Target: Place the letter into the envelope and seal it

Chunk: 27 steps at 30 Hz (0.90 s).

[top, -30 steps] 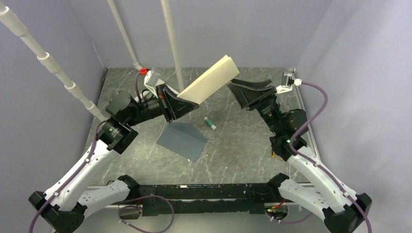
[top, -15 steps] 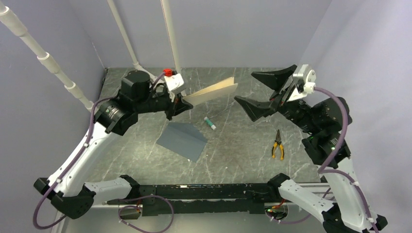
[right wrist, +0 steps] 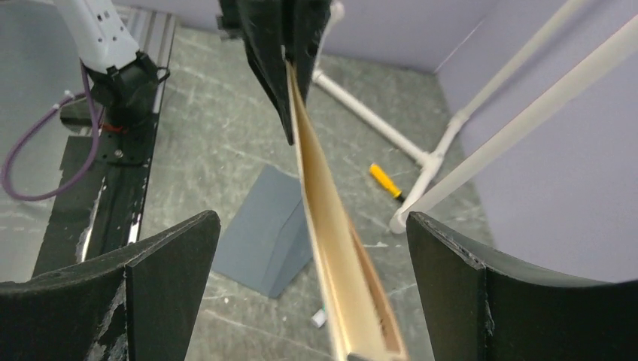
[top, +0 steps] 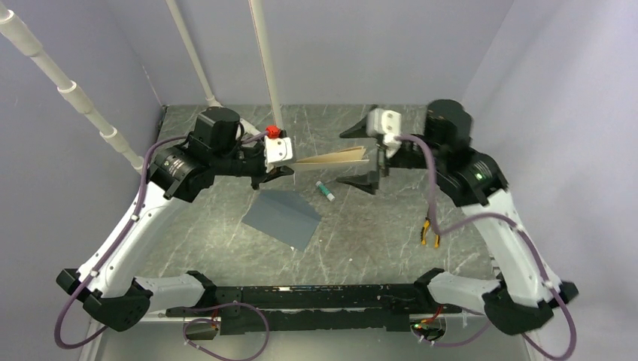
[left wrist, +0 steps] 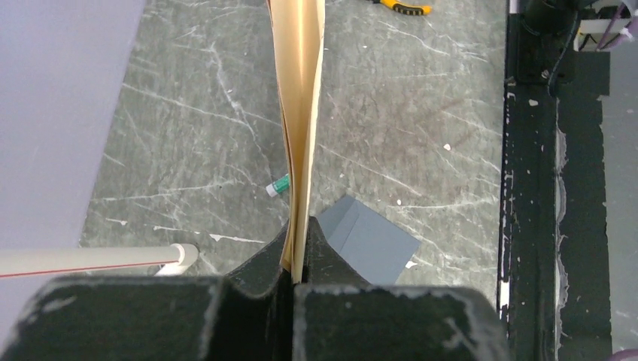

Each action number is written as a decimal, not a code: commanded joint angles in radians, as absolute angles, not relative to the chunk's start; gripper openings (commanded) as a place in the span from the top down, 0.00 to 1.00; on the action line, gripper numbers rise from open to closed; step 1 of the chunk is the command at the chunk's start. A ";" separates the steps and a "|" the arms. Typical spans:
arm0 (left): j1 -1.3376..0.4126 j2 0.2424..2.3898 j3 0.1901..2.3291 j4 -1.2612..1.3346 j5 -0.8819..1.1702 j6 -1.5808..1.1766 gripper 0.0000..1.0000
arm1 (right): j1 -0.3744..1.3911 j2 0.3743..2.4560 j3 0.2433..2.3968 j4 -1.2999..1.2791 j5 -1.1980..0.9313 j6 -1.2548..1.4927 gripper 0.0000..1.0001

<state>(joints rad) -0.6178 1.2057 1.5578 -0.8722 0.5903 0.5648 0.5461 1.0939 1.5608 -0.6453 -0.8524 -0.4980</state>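
Since a second ago the left gripper (top: 286, 167) has turned the letter (top: 331, 157) from steeply tilted to almost level, its jaws clamped on one edge, holding the sheet in the air above the worktop (top: 361, 244). The right gripper (top: 347, 158) has swung in, and its jaws stand spread wide on either side of the letter's free end, apart from it. The envelope (top: 282, 218) lies flat below, with a green tube (top: 325, 190) near it and pliers (top: 429, 232) partly behind the right arm's cable.

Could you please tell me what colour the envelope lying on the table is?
Slate grey; the envelope shows best in the top external view.
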 commanded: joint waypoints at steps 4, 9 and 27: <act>-0.620 1.208 1.595 -0.950 0.649 0.670 0.98 | 0.673 1.222 1.665 -0.790 -0.751 -0.592 0.00; -0.620 1.229 1.609 -0.995 0.622 0.688 0.98 | 0.734 1.274 1.693 -0.828 -0.656 -0.591 0.03; -0.620 1.185 1.632 -1.030 0.715 0.719 0.98 | 0.794 1.382 1.820 -0.961 -0.555 -0.561 0.94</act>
<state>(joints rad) -0.6178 1.2144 1.5986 -1.0321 0.6670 0.7128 0.7853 1.4124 1.7710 -0.9604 -0.5781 -0.5774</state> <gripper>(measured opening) 0.032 0.201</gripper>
